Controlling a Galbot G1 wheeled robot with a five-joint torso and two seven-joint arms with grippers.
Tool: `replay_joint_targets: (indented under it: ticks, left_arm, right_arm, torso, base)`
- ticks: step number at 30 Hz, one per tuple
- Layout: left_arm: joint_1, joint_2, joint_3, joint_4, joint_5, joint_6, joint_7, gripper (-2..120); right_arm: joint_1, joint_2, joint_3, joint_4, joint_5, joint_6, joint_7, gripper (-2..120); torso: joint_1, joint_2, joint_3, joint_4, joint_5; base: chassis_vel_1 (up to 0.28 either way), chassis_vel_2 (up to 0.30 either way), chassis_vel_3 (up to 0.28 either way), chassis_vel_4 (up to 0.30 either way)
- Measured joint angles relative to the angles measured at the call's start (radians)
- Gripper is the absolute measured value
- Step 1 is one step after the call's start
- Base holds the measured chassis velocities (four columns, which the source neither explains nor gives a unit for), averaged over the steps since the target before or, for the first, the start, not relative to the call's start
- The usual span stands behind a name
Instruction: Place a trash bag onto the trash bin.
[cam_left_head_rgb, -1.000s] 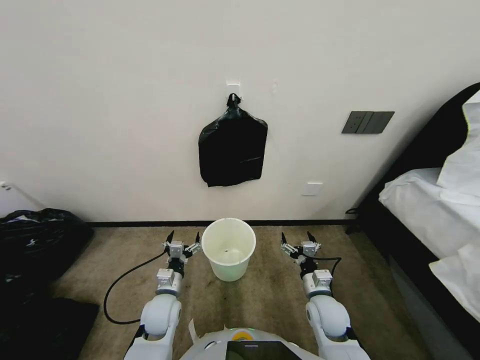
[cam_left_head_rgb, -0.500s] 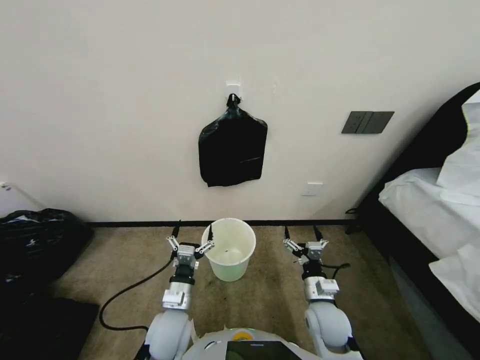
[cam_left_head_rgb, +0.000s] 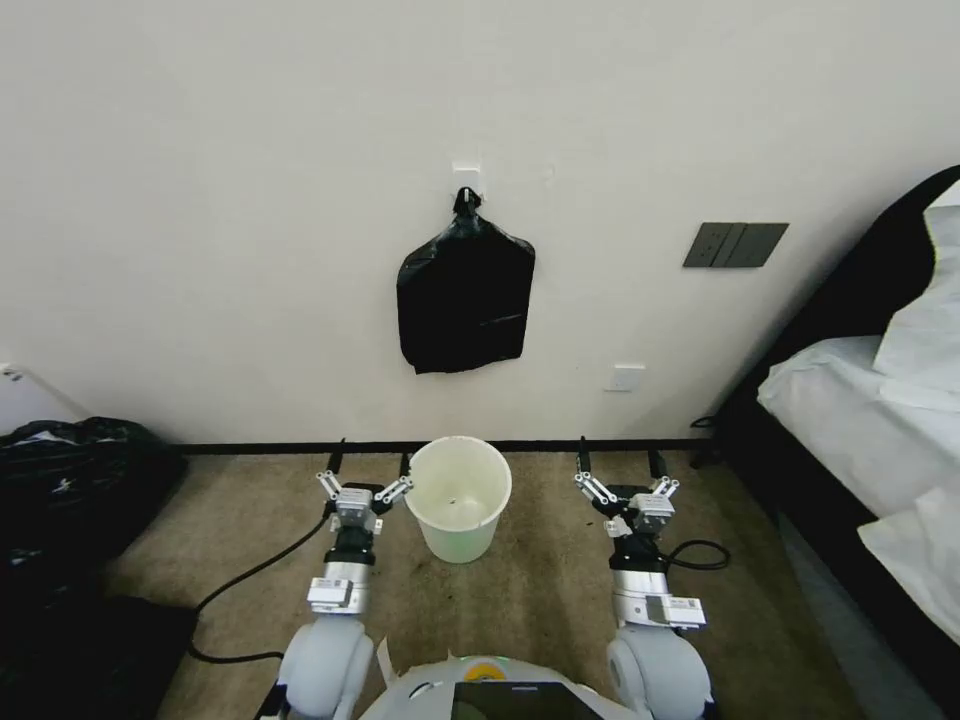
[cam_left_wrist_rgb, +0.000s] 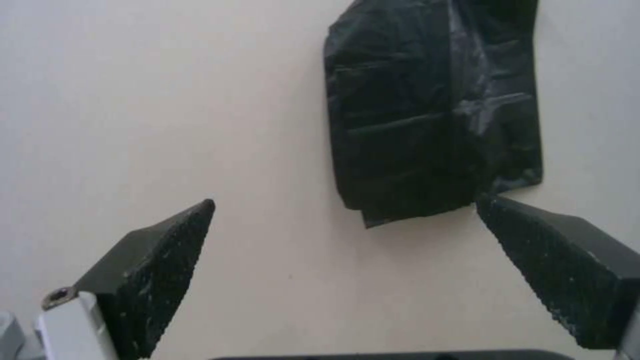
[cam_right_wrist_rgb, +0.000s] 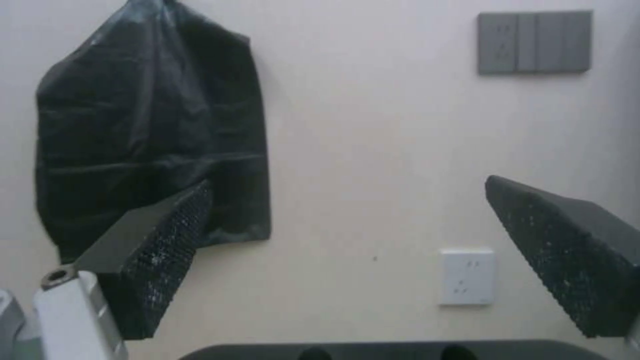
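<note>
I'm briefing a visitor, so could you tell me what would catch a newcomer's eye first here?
A flat black bag bundle hangs from a wall hook, stark against the pale wall. Directly below, the trash bin stands unlined on the carpet, flanked by the open left end effector and right end effector.

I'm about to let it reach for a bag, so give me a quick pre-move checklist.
1. Left gripper open and empty: ok.
2. Right gripper open and empty: ok.
3. Trash bin upright on the carpet between the grippers, unlined: ok.
4. Black bag bundle hanging from the wall hook, within sight: ok.
5. Single trash bag separated from the bundle: not yet.
6. Left arm's cable looping in the air, away from the bin: ok.
</note>
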Motion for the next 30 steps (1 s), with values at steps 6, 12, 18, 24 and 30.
replay_joint_targets:
  ticks: [6, 12, 18, 24, 30]
  left_arm:
    - [0.01, -0.003, -0.02, -0.009, -0.008, 0.001, -0.002, 100]
    - [0.016, -0.012, -0.026, -0.013, -0.009, 0.002, -0.004, 100]
    - [0.017, -0.018, -0.025, -0.013, -0.008, 0.003, -0.004, 100]
    - [0.016, -0.015, -0.028, -0.012, -0.008, 0.004, -0.004, 100]
    - [0.016, -0.012, -0.038, -0.01, -0.013, 0.004, -0.004, 100]
  right_arm:
    - [0.011, -0.024, -0.013, -0.012, 0.022, -0.018, -0.002, 100]
    - [0.017, -0.022, -0.02, -0.017, 0.019, -0.021, -0.002, 100]
    - [0.017, -0.014, -0.021, -0.019, 0.017, -0.021, 0.0, 79]
    - [0.017, -0.015, -0.021, -0.02, 0.016, -0.018, 0.001, 86]
    - [0.026, -0.021, -0.024, -0.022, 0.016, -0.019, 0.001, 100]
  torso:
    - [0.0, 0.0, 0.0, 0.0, 0.0001]
    - [0.0, 0.0, 0.0, 0.0, 0.0001]
    - [0.0, 0.0, 0.0, -0.0001, 0.0001]
    - [0.0, 0.0, 0.0, -0.0001, 0.0001]
    - [0.0, 0.0, 0.0, -0.0001, 0.0001]
  base:
    - [0.0, 0.0, 0.0, 0.0]
    - [0.0, 0.0, 0.0, 0.0]
    - [0.0, 0.0, 0.0, 0.0]
    - [0.0, 0.0, 0.0, 0.0]
    - [0.0, 0.0, 0.0, 0.0]
